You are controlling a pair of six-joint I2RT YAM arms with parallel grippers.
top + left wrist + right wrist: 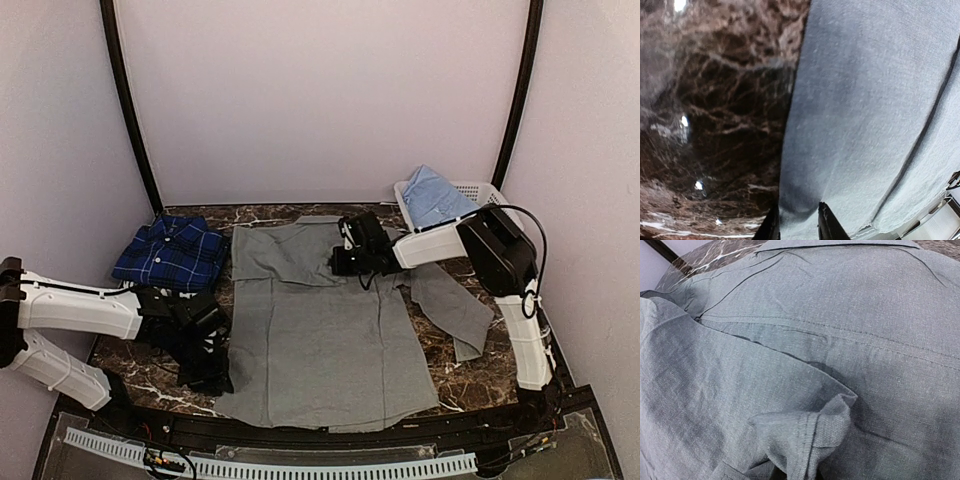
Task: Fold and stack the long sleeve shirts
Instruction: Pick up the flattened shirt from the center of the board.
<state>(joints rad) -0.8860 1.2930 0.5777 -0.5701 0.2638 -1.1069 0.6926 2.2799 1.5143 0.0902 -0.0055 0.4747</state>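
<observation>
The left pincer (212, 378) is lowered at the 8 o'clock edge of the grey shirt (320, 330), low over the dark marbled surface (450, 375). In the left wrist view the shirt's side edge is seen passing between the two fingertips (827, 225), which stand a little apart. Whether the cloth is actually clamped cannot be told.

The right pincer (338, 262) is set on the shirt's upper part, towards 12 o'clock, near the collar. It is closed on a small bunched fold of grey cloth, which is raised off the layer beneath in the right wrist view.

The grey shirt is spread flat in the middle of the surface, collar at 12 o'clock and hem at 6 o'clock. One sleeve (455, 310) is stretched out towards 4 o'clock, beside the right arm.

A navy plaid shirt (170, 252) is laid folded at 10 o'clock, just beside the grey shirt's shoulder. At 1 o'clock a white basket (480, 188) is placed against the back wall, and a light blue shirt (435, 195) is held in it, rising above the rim.
</observation>
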